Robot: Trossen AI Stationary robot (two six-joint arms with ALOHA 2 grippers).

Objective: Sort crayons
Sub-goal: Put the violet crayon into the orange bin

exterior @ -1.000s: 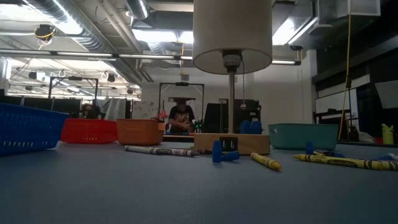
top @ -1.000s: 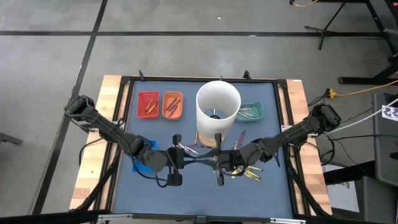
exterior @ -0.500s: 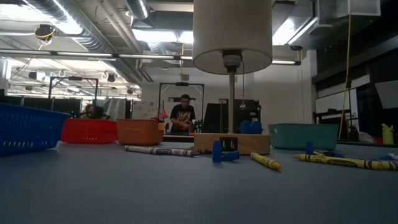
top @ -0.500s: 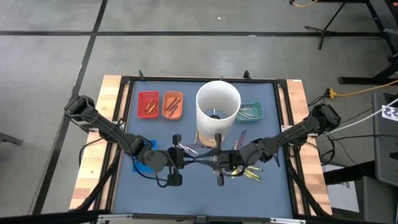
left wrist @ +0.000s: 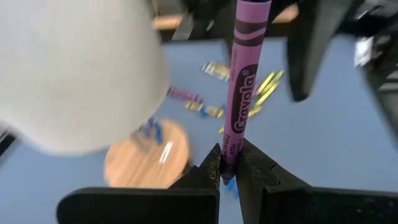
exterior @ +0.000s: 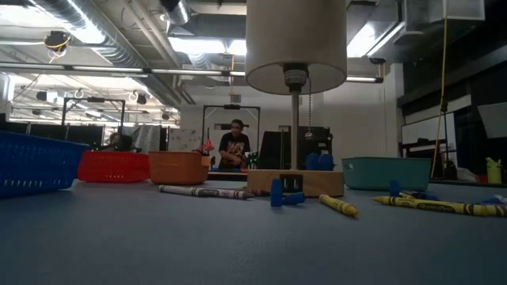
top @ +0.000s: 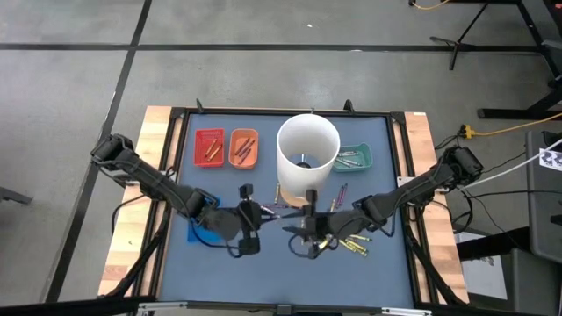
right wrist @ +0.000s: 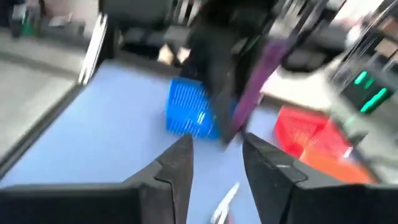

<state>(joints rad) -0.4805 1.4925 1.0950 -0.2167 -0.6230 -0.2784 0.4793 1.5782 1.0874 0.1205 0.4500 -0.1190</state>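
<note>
A purple crayon is lifted over the middle of the blue mat, with my left gripper shut on it. My right gripper faces it from the table's right, open, and the crayon stands beyond its fingertips without touching them. In the high view the two grippers meet in front of the lamp. Loose yellow crayons and purple ones lie flat on the mat. The low view shows neither gripper. My left gripper pinches one end of the purple crayon between its two fingertips. The fingers come from the table's left, slanting a little downward. The crayon stands up from their tips, across the line of the fingers, clear of the mat.
A lamp with a tall white shade stands on a wooden base at mid-table. Red, orange and teal trays line the far edge. A blue tray sits under my left arm. A person stands in the room behind.
Both grippers have tipped down a little over the mat's middle. My left gripper has shifted slightly toward the far edge with the crayon, and my right gripper has sunk a little. The crayons on the mat lie where they were.
</note>
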